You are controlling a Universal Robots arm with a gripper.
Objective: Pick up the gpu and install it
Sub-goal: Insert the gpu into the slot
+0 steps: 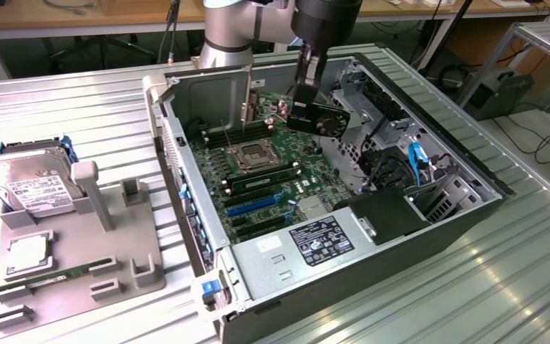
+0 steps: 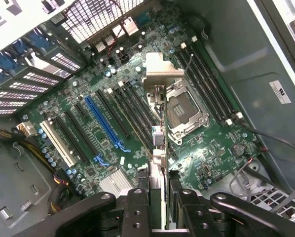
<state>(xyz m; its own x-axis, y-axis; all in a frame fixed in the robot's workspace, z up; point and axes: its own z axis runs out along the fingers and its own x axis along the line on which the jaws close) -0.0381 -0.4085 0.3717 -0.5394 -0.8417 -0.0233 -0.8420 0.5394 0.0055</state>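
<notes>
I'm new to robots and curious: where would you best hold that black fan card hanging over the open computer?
By its top edge, from above. The black fan card with silver bracket hangs edge-down in the claw, leaving its bottom edge free above the green motherboard.

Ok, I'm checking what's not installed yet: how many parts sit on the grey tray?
3: a hard drive at the far end of the tray, a CPU in the middle, and a RAM stick nearest the camera. The tray's posts could hide something small.
</notes>
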